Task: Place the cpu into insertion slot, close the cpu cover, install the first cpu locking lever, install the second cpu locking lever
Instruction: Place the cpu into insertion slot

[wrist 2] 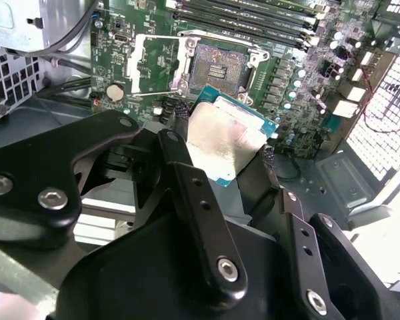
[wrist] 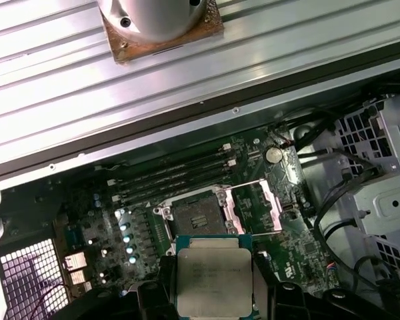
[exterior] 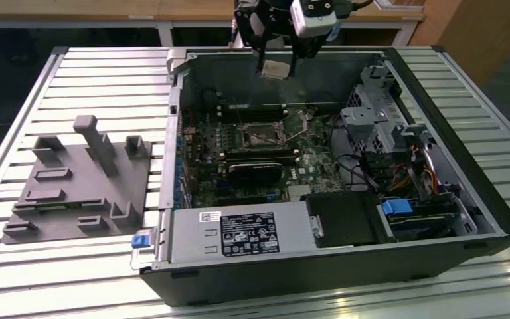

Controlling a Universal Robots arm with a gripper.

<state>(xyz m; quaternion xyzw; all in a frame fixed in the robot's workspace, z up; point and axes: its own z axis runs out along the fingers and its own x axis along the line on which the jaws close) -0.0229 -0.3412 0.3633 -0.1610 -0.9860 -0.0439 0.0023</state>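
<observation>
My gripper (exterior: 277, 65) hangs over the far wall of the open computer case (exterior: 494, 219), shut on the cpu (exterior: 275, 70). In both wrist views the cpu (wrist 2: 227, 137) (wrist: 213, 277) is a flat square chip with a silvery top, clamped by its edges between the black fingers (wrist 2: 187, 167). It is held in the air, well above the motherboard and apart from it. The insertion slot (wrist 2: 220, 67) (wrist: 195, 217) lies bare and open on the board (exterior: 259, 138). The cpu cover (wrist 2: 137, 63) (wrist: 272, 203) is swung back, lying beside the slot.
A grey power supply box (exterior: 237, 232) fills the case's near side. A drive cage with cables (exterior: 388, 133) is at the exterior view's right. A black module (exterior: 255, 169) sits near the slot, beside memory slots (wrist: 173, 177). A grey fixture block (exterior: 78, 179) stands on the slatted table.
</observation>
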